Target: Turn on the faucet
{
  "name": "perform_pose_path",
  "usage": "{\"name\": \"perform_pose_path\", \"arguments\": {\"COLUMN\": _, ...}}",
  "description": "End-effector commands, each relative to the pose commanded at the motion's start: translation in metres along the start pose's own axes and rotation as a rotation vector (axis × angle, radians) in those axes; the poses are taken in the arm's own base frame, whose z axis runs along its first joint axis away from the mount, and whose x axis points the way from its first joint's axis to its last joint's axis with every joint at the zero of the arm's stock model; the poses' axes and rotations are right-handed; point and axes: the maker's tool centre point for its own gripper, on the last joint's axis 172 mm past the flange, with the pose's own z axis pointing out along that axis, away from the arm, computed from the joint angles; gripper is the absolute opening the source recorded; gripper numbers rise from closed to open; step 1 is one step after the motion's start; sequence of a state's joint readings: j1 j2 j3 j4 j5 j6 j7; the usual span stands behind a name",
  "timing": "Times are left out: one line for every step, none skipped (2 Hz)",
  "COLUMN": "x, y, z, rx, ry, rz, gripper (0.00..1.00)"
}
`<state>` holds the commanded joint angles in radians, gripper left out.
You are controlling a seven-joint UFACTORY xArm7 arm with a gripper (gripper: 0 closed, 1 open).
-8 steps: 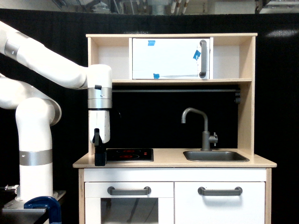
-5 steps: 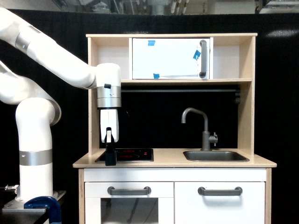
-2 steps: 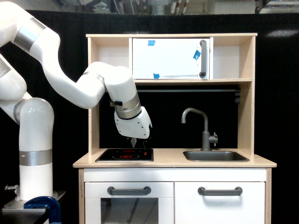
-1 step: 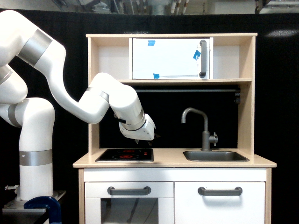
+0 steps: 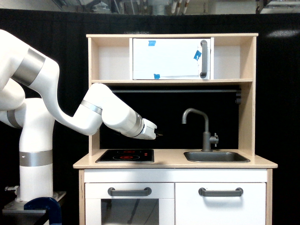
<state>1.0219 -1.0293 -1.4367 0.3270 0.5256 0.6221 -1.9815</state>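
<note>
The faucet is a slim grey tap with a gooseneck spout, standing upright behind the sink on the toy kitchen's counter. Its small knob sticks out on the exterior view's right of the post. My white arm reaches in from the exterior view's left, its wrist lying nearly level above the hob. The gripper points toward the faucet and is well short of it, about a hand's width left of the spout. Its dark fingers blend into the black backdrop, so their spacing does not show.
A black hob lies on the wooden counter under my wrist. A shelf with a white microwave door runs overhead. Wooden side posts frame the niche. Grey bar handles sit on the lower doors.
The arm has swung from hanging vertically at the counter's left end to lying nearly level over the hob. The gripper has travelled right, toward the faucet, and turned to point sideways.
</note>
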Motion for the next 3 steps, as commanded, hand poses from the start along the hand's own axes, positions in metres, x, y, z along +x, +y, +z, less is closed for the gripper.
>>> {"name": "perform_pose_path", "arguments": {"x": 0.026, "y": 0.010, "z": 0.019, "rx": 0.224, "ry": 0.150, "rz": -0.057, "gripper": 1.00}}
{"name": "perform_pose_path", "arguments": {"x": 0.030, "y": -0.005, "z": 0.032, "rx": 0.336, "ry": 0.164, "rz": -0.077, "gripper": 1.00}}
{"name": "perform_pose_path", "arguments": {"x": 0.061, "y": -0.008, "z": 0.049, "rx": 0.336, "ry": 0.164, "rz": -0.077, "gripper": 1.00}}
